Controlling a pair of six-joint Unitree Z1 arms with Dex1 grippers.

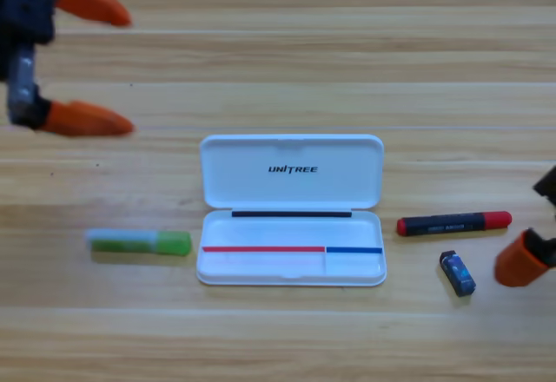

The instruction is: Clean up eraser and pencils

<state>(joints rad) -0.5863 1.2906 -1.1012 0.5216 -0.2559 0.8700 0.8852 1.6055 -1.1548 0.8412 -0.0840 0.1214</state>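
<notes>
A pale wooden table (278,43) fills the view, planks running side to side, and dead centre on it sits the white case (292,210), lid flung back flat, the UNITREE print facing up on the inside of the lid.

To the left of the case, just off its lower tray, lies the green pencil (139,242), flat on the wood, whitish end pointing away from the case. On the right of the case, close to the tray's upper corner, there's the black pencil (454,223) with its red ends, lying lengthwise and not quite touching. Below that pencil and a little further from the case is the eraser (457,273), small, dark, turned at a slant.

Up and well left of the case, the left gripper (126,72) is in view, orange jaws spread wide apart, nothing between them. Far right of the case, near the eraser, the right gripper (524,260) pokes in at the edge, only one orange jaw showing, so its state can't be read.
</notes>
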